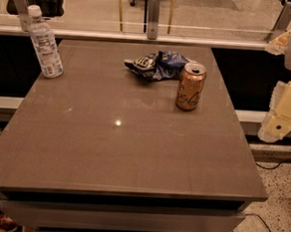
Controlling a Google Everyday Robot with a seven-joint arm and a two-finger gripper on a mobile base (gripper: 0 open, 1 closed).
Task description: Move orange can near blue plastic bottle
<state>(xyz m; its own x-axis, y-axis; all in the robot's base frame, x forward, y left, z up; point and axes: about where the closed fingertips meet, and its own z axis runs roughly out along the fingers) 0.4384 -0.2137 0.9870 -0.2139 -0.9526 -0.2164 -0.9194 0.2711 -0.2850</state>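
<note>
The orange can (190,86) stands upright on the grey table (113,150), right of the middle toward the far side. The blue plastic bottle (45,43), clear with a white cap and a white-and-blue label, stands upright at the table's far left corner. The two are far apart. My gripper (279,122), cream-coloured, hangs at the right edge of the view, beyond the table's right side and to the right of the can, touching neither object.
A crumpled blue foil chip bag (158,64) lies just behind and left of the can. A glass railing with metal posts (152,16) runs along the table's far edge. A cable (270,231) lies on the speckled floor at lower right.
</note>
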